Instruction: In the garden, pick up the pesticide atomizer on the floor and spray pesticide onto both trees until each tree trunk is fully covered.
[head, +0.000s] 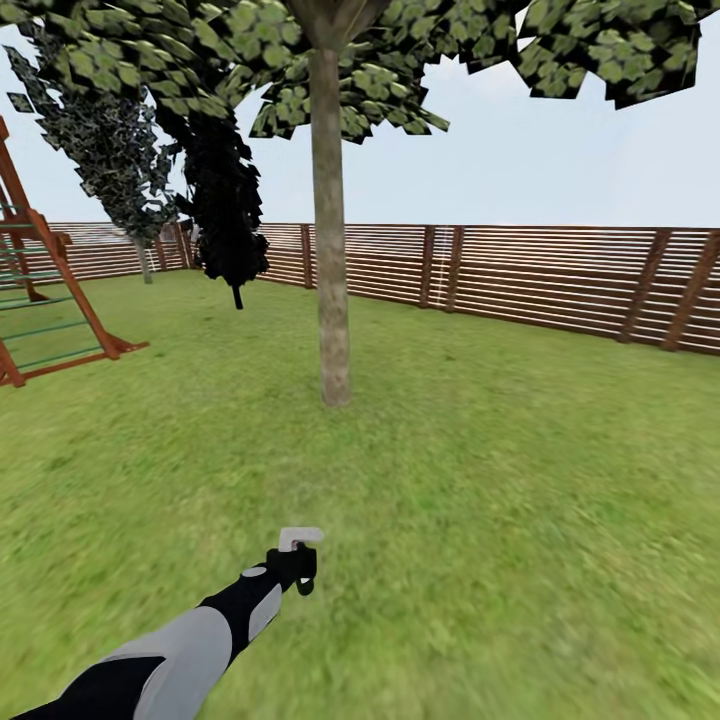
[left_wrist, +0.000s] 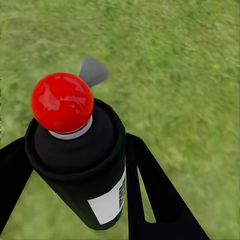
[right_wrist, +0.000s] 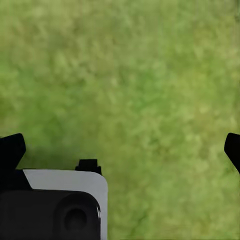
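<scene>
The tree trunk (head: 330, 260) rises straight and grey-brown from the lawn ahead of me, with its leafy canopy (head: 400, 60) spreading overhead. My left arm reaches toward it from the lower left. The left gripper (head: 299, 574) is shut on the pesticide atomizer (head: 300, 540), whose red head with its grey nozzle is some distance away from the trunk. In the left wrist view the black bottle (left_wrist: 85, 165) with its red tip (left_wrist: 62, 102) sits between the two black fingers (left_wrist: 155, 195). My right gripper (right_wrist: 121, 150) is open over bare grass, fingertips (right_wrist: 11, 150) far apart.
A brown slatted fence (head: 520, 270) runs along the back of the lawn. A wooden playset (head: 45, 290) stands at the left. A dark cypress (head: 225, 200) and another dark-leaved tree (head: 110, 140) stand near the fence's far left corner. Grass lies all around the trunk.
</scene>
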